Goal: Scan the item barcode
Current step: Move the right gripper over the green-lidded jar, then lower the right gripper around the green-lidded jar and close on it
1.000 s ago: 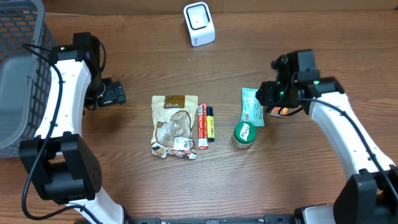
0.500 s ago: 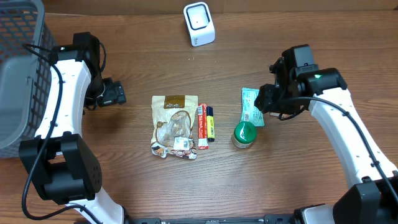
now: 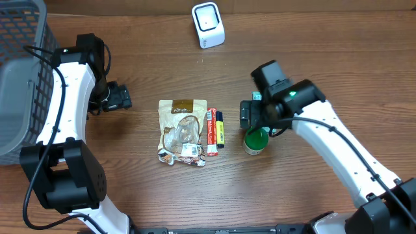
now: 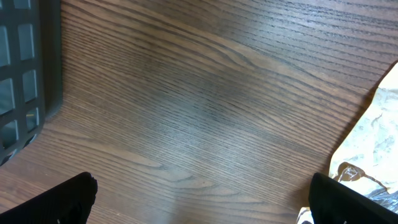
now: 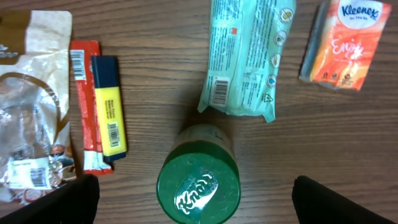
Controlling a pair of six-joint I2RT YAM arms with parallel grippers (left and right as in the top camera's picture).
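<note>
A white barcode scanner (image 3: 208,25) stands at the table's far edge. My right gripper (image 3: 252,121) (image 5: 199,204) hangs open right over a green-lidded jar (image 3: 255,140) (image 5: 198,186), one finger on each side and apart from it. Beyond the jar lie a teal pack (image 5: 245,56), barcode up, and an orange Kleenex pack (image 5: 345,43). To the left are a yellow highlighter (image 3: 220,128) (image 5: 109,106), a red bar (image 3: 210,132) (image 5: 82,93) and a brown snack bag (image 3: 183,130). My left gripper (image 3: 117,97) (image 4: 205,205) is open over bare wood with nothing in it.
A grey mesh basket (image 3: 19,78) (image 4: 25,81) fills the far left. The snack bag's edge (image 4: 373,143) shows at the right of the left wrist view. My right arm covers most of the teal pack from overhead.
My right arm has swung left from the Kleenex pack to above the green jar, and its jaws have opened wide. The left arm has not moved.
</note>
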